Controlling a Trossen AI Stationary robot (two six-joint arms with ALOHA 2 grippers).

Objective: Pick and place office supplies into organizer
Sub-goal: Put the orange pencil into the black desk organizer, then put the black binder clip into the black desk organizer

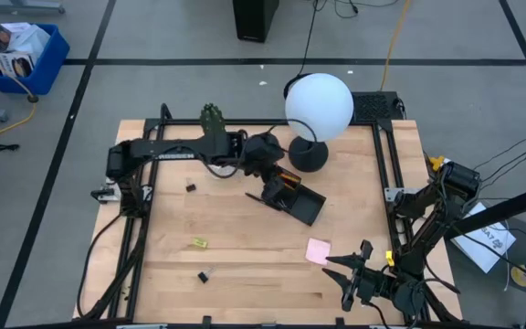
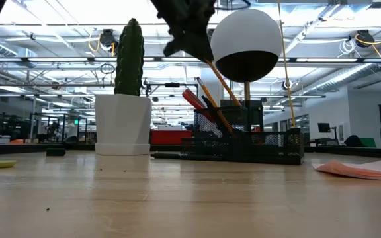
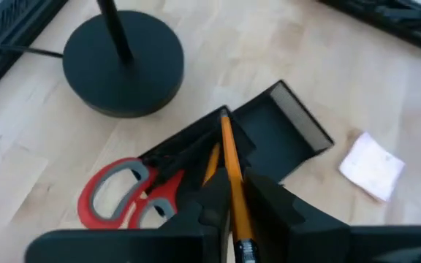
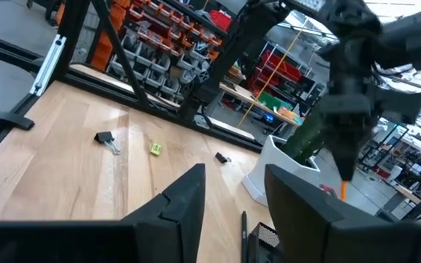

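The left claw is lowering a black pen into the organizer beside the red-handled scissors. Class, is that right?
Not quite. The left claw holds an orange pencil, not a black pen, as the left wrist view shows. It is over the organizer, beside the red-handled scissors.

Both arms are dark, chunky jointed links with black cables looped alongside. The right arm [image 1: 436, 215] carries yellow tags, and each gripper ends in two matte black angular fingers [image 3: 287, 212]

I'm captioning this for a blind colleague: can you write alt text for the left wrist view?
The left gripper holds an orange pencil over the black organizer, which holds red-handled scissors. A lamp base and pink sticky-note pad sit nearby.
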